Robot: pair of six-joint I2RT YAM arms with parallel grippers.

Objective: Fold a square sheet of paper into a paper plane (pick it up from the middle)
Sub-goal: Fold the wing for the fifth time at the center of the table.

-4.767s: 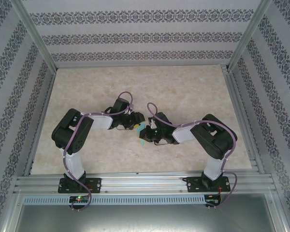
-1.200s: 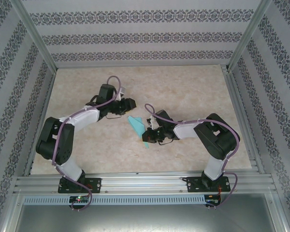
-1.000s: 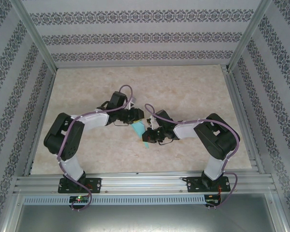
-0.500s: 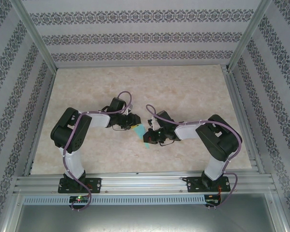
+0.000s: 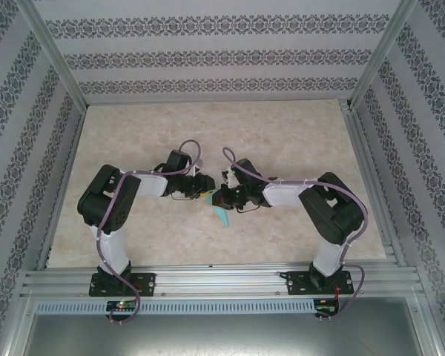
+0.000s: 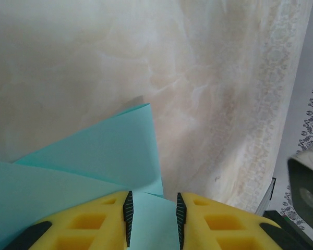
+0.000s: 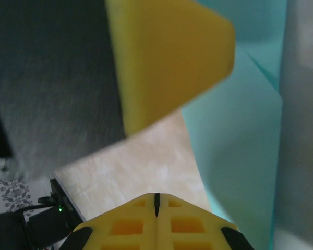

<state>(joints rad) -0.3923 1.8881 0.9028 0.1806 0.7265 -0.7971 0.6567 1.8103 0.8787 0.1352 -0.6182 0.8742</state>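
Note:
The turquoise sheet of paper (image 5: 221,216) lies folded on the marble table, a pointed tip sticking out toward the near edge below both grippers. Layered flaps of the paper (image 6: 94,156) spread ahead of my left gripper (image 6: 152,219). Its yellow jaws stand apart, with a strip of paper lying flat in the gap. Whether it has a paper plane's shape I cannot tell, as the grippers cover most of it. My left gripper (image 5: 207,195) and right gripper (image 5: 222,197) almost meet tip to tip. The right gripper (image 7: 156,200) is shut on nothing, beside the paper (image 7: 240,140), under a left finger (image 7: 167,57).
The marble table (image 5: 282,133) is boxed in by patterned walls at the back and sides. An aluminium rail (image 5: 222,282) runs along the near edge, where both arm bases stand. The two forearms reach inward toward the table's middle.
The right gripper has moved up and left, close to the left gripper, and now covers more of the paper. The left arm pulled back toward the near side a second ago, then stayed put.

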